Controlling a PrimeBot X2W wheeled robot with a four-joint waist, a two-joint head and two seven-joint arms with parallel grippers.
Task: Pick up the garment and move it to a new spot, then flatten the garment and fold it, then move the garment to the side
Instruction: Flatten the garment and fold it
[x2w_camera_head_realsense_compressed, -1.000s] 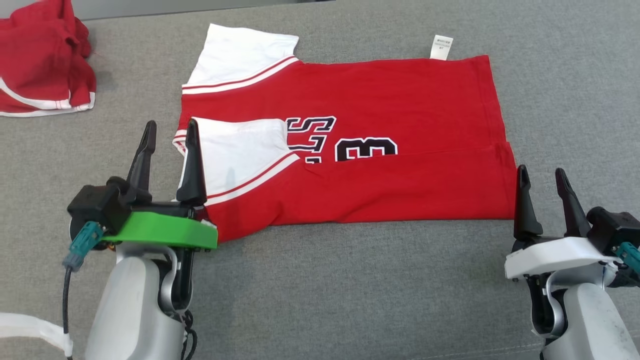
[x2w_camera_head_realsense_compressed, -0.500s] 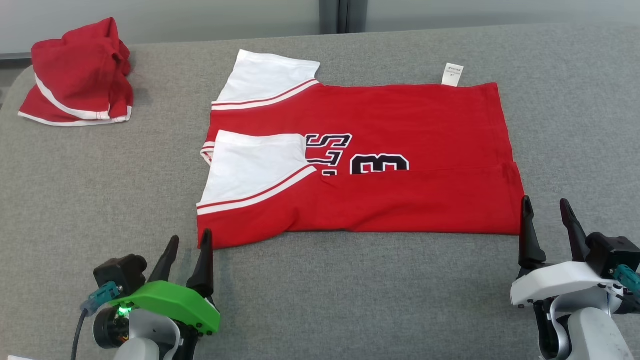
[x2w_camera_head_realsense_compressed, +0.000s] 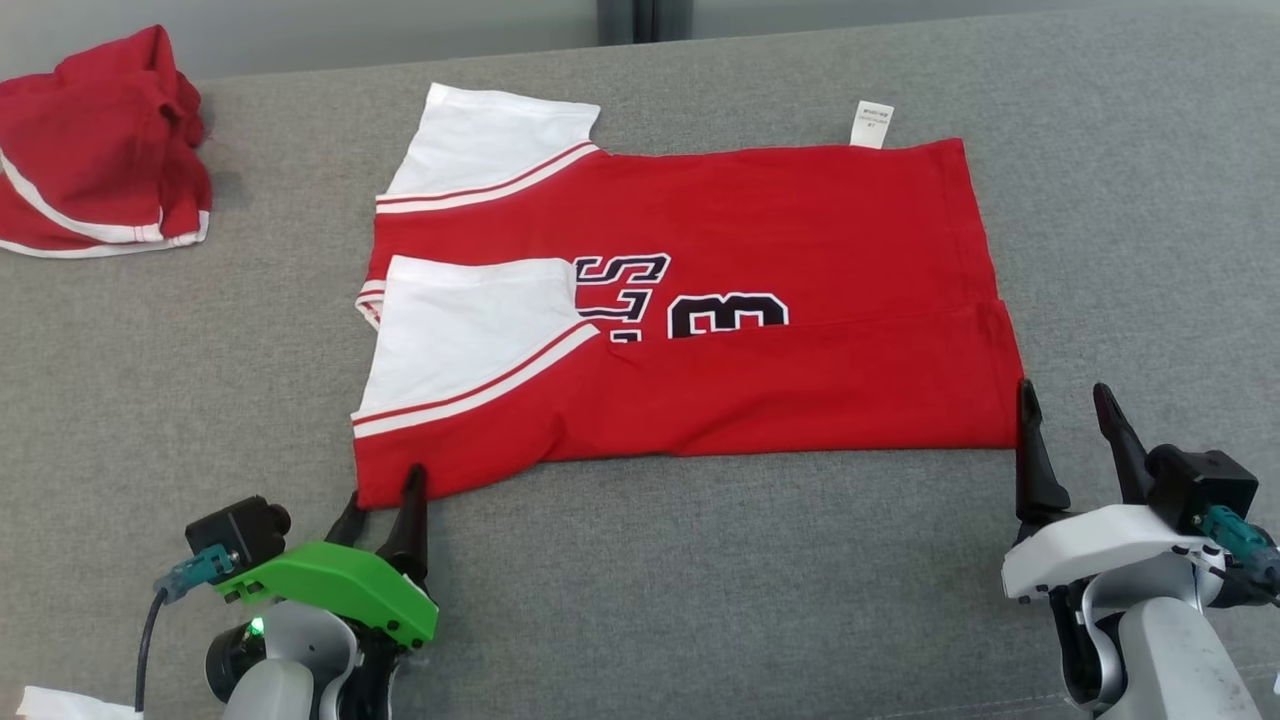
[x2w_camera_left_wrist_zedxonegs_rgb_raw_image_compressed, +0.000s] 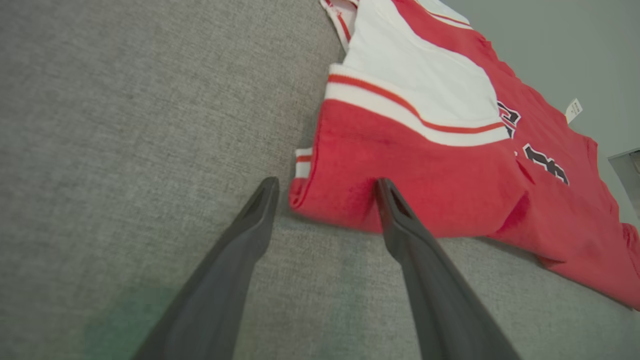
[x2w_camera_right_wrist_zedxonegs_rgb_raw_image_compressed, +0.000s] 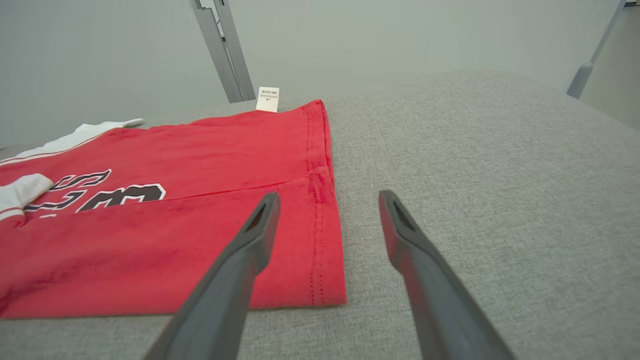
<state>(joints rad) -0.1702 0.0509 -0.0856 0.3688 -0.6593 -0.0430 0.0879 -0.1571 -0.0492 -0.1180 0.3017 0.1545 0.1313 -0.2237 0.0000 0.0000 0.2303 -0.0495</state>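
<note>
Straddling near corners of the garment (x2w_camera_head_realsense_compressed: 760, 230), left hand (x2w_camera_head_realsense_compressed: 383, 485) and right hand (x2w_camera_head_realsense_compressed: 1062, 388) gape wide.

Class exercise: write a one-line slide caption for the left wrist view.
Open left gripper poised at the near corner of the red-and-white numbered jersey, lying partly folded on the grey fabric surface.

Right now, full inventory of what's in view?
jersey: 1, red with white sleeves and black print, flat at centre, partly folded
care tag: 1, white, sticking out of the jersey's far edge
crumpled garment: 1, red with white trim, far left corner
fabric surface: 1, grey, under everything
post: 1, dark grey, behind the far edge
left claw: 1, dark fingers on green mount, open at the jersey's near left corner
right claw: 1, dark fingers on white mount, open at the jersey's near right corner
</note>
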